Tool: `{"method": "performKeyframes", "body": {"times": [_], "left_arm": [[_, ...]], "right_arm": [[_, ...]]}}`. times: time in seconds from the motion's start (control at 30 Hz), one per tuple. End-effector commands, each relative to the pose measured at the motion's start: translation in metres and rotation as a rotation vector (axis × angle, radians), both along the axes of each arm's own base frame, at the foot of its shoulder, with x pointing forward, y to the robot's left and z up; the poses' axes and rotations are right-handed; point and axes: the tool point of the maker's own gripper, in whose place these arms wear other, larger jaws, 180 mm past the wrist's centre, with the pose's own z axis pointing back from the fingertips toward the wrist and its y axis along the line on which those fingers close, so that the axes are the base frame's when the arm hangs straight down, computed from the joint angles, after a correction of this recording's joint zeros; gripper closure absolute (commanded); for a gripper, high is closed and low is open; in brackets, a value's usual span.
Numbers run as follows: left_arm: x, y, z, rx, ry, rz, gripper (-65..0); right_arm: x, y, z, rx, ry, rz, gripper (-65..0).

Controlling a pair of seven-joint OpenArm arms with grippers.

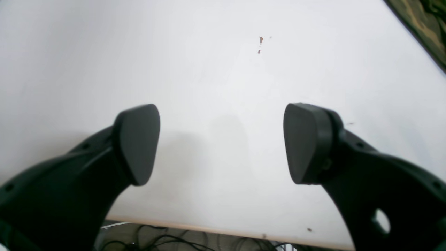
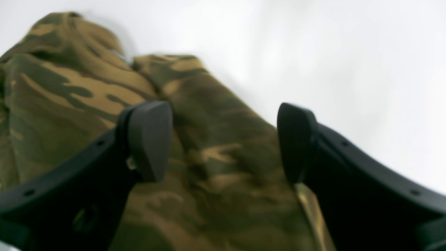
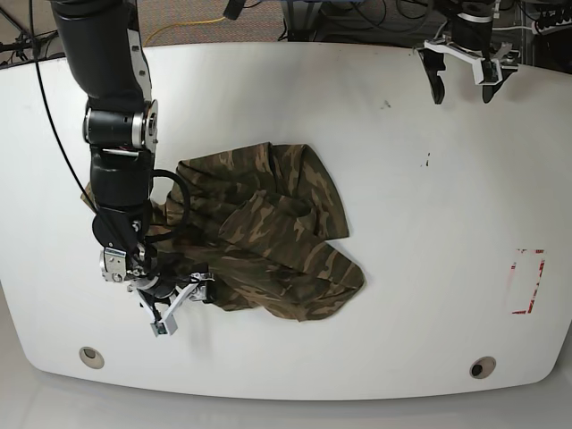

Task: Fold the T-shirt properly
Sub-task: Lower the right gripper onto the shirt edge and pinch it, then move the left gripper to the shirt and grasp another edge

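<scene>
Fabric of the T-shirt [image 3: 268, 232] lies crumpled mid-table, so the right gripper [image 2: 223, 143], jaws apart over its near-left edge, should pinch one layer only, while the left gripper [image 1: 221, 143] hangs parted far beyond the shirt.

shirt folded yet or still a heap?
Still a heap. In the base view the T-shirt lies crumpled in uneven overlapping layers on the table; the open right gripper hangs over it, gripping nothing.
</scene>
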Motion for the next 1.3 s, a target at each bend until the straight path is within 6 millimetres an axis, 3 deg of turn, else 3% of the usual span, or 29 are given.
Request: {"method": "performKeyframes", "body": {"times": [0.0,0.3,0.57,0.63,0.83,1.03,1.27], "left_arm": [[0.002,0.001,0.008,0.009,-0.031,-0.005,-51.8],[0.011,0.002,0.009,0.009,-0.029,-0.001,-51.8],[0.023,0.001,0.013,0.008,-0.059,-0.003,-51.8],[0.025,0.001,0.014,0.008,-0.064,-0.003,-51.8],[0.035,0.002,0.019,0.01,-0.094,-0.001,-51.8],[0.037,0.003,0.02,0.011,-0.1,-0.002,-51.8],[0.049,-0.008,0.018,0.013,-0.083,-0.073,-51.8]], "right_arm": [[0.021,-0.011,0.024,0.015,-0.075,-0.033,-45.3],[0.015,-0.01,-0.008,-0.012,-0.077,-0.056,-45.7],[0.006,-0.003,-0.023,-0.023,-0.042,-0.046,-44.4],[0.006,0.008,-0.025,-0.011,-0.04,-0.034,-38.7],[-0.007,0.016,-0.038,-0.015,0.018,-0.014,-0.2],[-0.039,0.024,-0.04,-0.073,0.042,0.046,0.0],[-0.092,-0.002,-0.02,-0.135,0.032,-0.073,0.0]]}}
